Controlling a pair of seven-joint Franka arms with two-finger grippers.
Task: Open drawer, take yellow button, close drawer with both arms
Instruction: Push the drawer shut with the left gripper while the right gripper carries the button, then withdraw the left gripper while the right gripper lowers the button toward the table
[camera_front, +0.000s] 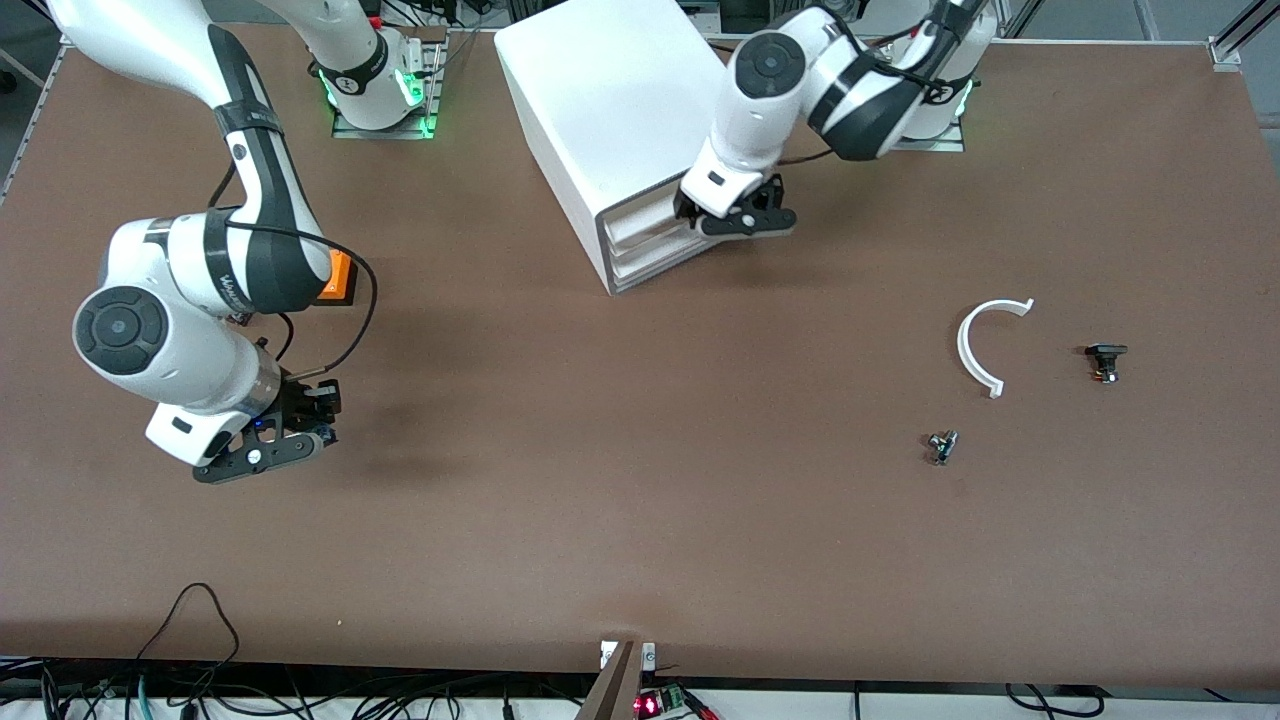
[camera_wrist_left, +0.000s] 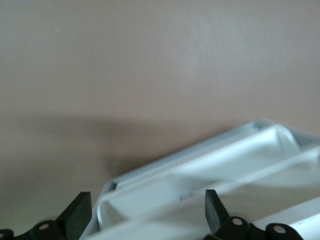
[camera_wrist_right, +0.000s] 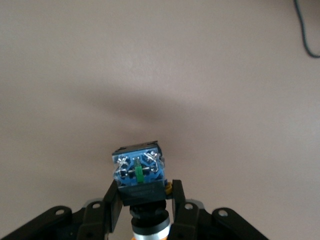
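Nearest the front camera, toward the left arm's end of the brown surface (camera_front: 640, 520), a small dark metallic part (camera_front: 941, 446) lay alone, with a small black part (camera_front: 1105, 361) and a white curved plastic strip (camera_front: 985, 342) a little farther from the camera. At the right arm's end, the right pincer (camera_front: 300, 425) hung high over the bare surface, clenched on the button (camera_wrist_right: 139, 175). In the right wrist view the button showed a squarish blue-and-black body with shiny metal terminals and a small green piece in the middle of its end face; a black collar and a silvery ring sat lower between the fingers (camera_wrist_right: 112, 207), and a sliver of orange showed at the very edge of that view. An orange block (camera_front: 338, 278) sat farther from the camera, partly hidden by the right arm. Farther still stood the big white cabinet (camera_front: 600, 110), turned at an angle, with three alike fronts stacked on its face. The left pincer (camera_front: 722, 212) was at the uppermost one, the drawer (camera_front: 640, 213). In the left wrist view its fingers (camera_wrist_left: 77, 212) stood spread apart, released, with the drawer's white recessed front (camera_wrist_left: 200, 185) between them; I could not tell whether they touched it.
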